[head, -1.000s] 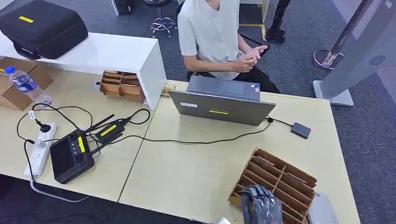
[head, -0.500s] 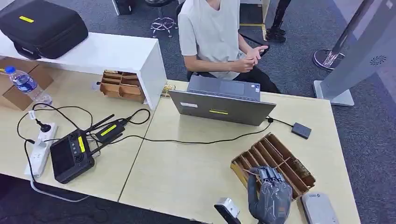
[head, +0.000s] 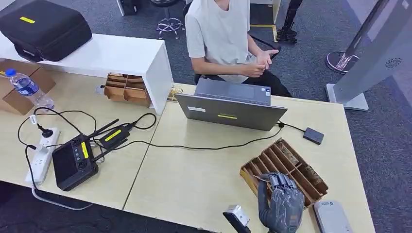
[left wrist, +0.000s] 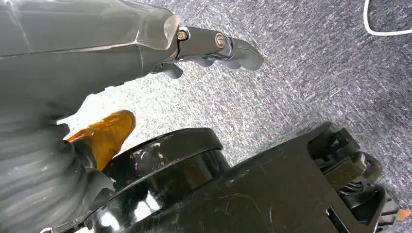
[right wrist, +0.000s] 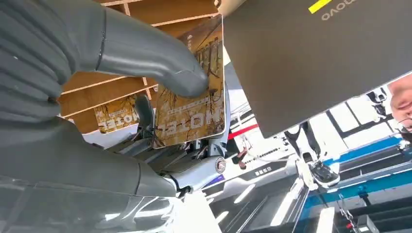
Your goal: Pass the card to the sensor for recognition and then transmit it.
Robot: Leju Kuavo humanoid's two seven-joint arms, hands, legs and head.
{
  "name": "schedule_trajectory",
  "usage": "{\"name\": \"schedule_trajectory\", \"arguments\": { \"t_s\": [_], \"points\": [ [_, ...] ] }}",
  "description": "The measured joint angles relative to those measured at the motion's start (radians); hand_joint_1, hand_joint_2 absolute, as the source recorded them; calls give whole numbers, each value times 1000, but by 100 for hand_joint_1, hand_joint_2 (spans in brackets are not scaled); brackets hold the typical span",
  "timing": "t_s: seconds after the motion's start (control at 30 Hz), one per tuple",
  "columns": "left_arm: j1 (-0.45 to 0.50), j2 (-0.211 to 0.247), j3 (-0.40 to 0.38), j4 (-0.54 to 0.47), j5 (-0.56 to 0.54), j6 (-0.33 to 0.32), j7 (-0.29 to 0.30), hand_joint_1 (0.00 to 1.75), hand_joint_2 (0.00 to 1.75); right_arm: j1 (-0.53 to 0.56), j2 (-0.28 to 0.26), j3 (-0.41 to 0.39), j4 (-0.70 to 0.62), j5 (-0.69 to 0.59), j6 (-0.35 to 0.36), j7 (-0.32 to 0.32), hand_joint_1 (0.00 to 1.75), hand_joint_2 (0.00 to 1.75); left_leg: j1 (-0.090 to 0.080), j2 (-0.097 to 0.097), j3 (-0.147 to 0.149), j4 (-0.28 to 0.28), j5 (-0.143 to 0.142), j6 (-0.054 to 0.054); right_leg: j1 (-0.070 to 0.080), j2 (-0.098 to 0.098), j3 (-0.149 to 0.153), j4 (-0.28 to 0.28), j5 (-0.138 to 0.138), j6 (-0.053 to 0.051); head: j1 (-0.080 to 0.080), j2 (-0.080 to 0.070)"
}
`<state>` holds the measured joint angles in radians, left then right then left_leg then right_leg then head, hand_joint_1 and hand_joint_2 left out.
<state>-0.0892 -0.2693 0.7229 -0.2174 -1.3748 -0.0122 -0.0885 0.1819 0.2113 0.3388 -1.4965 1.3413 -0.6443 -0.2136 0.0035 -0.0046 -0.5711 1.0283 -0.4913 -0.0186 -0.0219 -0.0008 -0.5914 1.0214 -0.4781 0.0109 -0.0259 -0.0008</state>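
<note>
My right hand (head: 281,201) hovers over the near end of a brown wooden card rack (head: 291,160) on the table's right side. In the right wrist view this hand (right wrist: 73,121) pinches a yellow-brown printed card (right wrist: 194,104) between its thumb and darker fingers, just above the rack's slots (right wrist: 111,87). A second card of the same print (right wrist: 114,116) stands in a slot beside it. A small dark sensor box (head: 313,135) lies beyond the rack, cabled to the laptop (head: 231,109). My left hand (left wrist: 97,48) hangs over the carpet with nothing in it, fingers extended.
A person (head: 221,34) sits behind the laptop with hands together. A grey flat device (head: 332,217) lies right of my hand at the table's front edge. Left of the cable (head: 194,147) are a black controller (head: 74,162), a power strip (head: 42,155) and a water bottle (head: 26,87).
A second ago the rack lay at a different angle, closer to the front edge; it now lies farther back, and my right hand sits slightly higher over it. The last half second shows almost no change.
</note>
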Motion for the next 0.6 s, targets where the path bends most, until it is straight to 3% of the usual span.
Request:
{"name": "schedule_trajectory", "arguments": {
  "t_s": [0.27,0.47,0.6],
  "points": [
    [0,0,-3,0,-9,-3,0,0,175,4,0,1,-48,72,0,36,152,175,0,0,0,0,0,0,0,0,0,0,0,0,0,0],
    [2,2,-16,5,-28,-2,-18,0,175,33,-75,47,-249,221,0,205,152,175,0,0,0,0,0,1,0,0,0,0,0,0,0,0],
    [3,2,-26,6,-39,-2,-18,0,175,20,-100,40,-331,226,0,140,152,175,0,0,-1,0,0,1,0,0,0,-1,0,0,0,0]
  ]
}}
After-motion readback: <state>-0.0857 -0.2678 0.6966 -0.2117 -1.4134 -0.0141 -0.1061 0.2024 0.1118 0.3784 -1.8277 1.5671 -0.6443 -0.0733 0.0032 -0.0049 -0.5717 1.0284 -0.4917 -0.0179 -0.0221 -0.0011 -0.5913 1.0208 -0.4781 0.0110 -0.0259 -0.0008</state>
